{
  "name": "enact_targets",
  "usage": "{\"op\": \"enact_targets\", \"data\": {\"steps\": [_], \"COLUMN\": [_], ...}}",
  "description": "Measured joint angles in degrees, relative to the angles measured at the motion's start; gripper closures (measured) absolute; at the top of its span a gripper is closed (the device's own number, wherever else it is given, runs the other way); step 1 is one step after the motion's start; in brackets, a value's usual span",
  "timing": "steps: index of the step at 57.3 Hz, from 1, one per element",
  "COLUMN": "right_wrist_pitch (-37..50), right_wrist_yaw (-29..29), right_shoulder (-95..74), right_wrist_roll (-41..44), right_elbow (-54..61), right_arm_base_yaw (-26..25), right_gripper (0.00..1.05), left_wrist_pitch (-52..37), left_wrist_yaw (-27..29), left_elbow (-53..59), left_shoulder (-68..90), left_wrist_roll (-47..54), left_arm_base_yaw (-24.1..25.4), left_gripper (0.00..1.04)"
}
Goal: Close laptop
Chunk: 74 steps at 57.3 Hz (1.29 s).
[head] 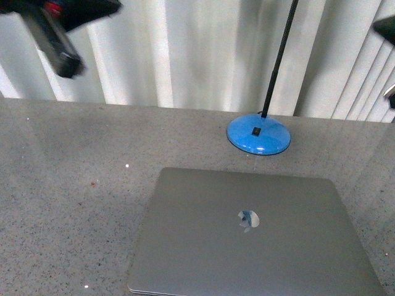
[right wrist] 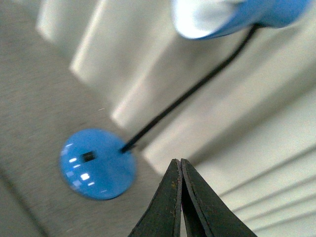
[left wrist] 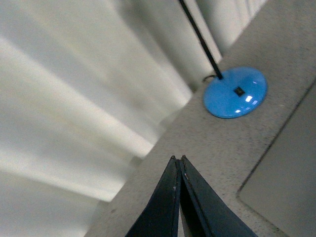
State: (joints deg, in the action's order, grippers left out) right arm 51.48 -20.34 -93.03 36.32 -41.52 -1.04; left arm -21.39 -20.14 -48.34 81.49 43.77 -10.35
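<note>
The laptop [head: 247,237] lies shut and flat on the grey table at the front centre, lid up, with its shiny apple logo [head: 249,219] showing. A corner of its lid also shows in the left wrist view [left wrist: 291,182]. My left gripper [head: 65,61] is raised high at the far left, shut and empty; its fingertips meet in the left wrist view [left wrist: 177,159]. My right gripper [head: 386,28] is raised at the far right edge, mostly out of frame; in the right wrist view [right wrist: 177,161] it is shut and empty.
A desk lamp with a round blue base [head: 258,134] and a black stem [head: 281,55] stands just behind the laptop; it also shows in the left wrist view [left wrist: 236,93] and the right wrist view [right wrist: 98,164]. White curtains [head: 185,49] hang behind the table.
</note>
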Motion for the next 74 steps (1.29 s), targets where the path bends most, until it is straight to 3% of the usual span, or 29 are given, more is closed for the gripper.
{"op": "enact_targets", "data": {"steps": [7, 13, 17, 24, 28, 31, 39, 49, 53, 74], "right_wrist_pitch": [3.5, 1.8, 0.9, -0.9, -13.2, -20.3, -19.8, -17.4, -17.4, -20.6], "right_wrist_yaw": [8.8, 14.0, 15.0, 14.9, 12.3, 12.4, 13.3, 15.8, 19.9, 20.1], "right_shoulder": [6.5, 13.8, 17.6, 22.8, 27.6, 31.0, 35.4, 43.1, 45.4, 55.9], "right_wrist_roll": [-7.3, -14.4, -17.2, -20.6, -26.6, -30.7, -34.2, -35.3, -35.5, -35.6], "right_elbow": [1.7, 4.2, 5.3, 6.1, 5.6, 7.5, 15.7, 26.0, 28.5, 35.8], "right_arm_base_yaw": [-2.1, -5.5, -7.1, -8.2, -8.2, -7.6, -5.5, -3.3, -0.6, 0.9], "right_gripper": [1.02, 1.02, 1.02, 1.02, 1.02, 1.02, 1.02, 1.02, 1.02, 1.02], "left_wrist_pitch": [-1.6, -1.2, 0.6, 4.1, -4.6, -10.4, -12.9, -11.4, -10.3, -4.2], "left_wrist_yaw": [1.1, 2.0, 1.3, -0.3, -7.8, -9.0, -5.2, 4.0, 6.0, 13.0], "left_elbow": [9.2, 15.1, 15.2, 14.0, 16.2, 19.4, 28.3, 37.3, 39.2, 44.4], "left_shoulder": [-9.4, -14.7, -16.3, -17.1, -17.1, -18.9, -27.0, -37.4, -40.2, -51.7], "left_wrist_roll": [-6.5, -13.9, -18.5, -24.8, -33.1, -36.8, -41.9, -43.2, -43.5, -43.8], "left_arm_base_yaw": [9.0, 22.7, 30.6, 39.9, 43.5, 42.7, 36.3, 27.4, 25.1, 17.6], "left_gripper": [1.01, 1.01, 1.01, 1.01, 1.01, 1.01, 1.01, 1.01, 1.01, 1.01]}}
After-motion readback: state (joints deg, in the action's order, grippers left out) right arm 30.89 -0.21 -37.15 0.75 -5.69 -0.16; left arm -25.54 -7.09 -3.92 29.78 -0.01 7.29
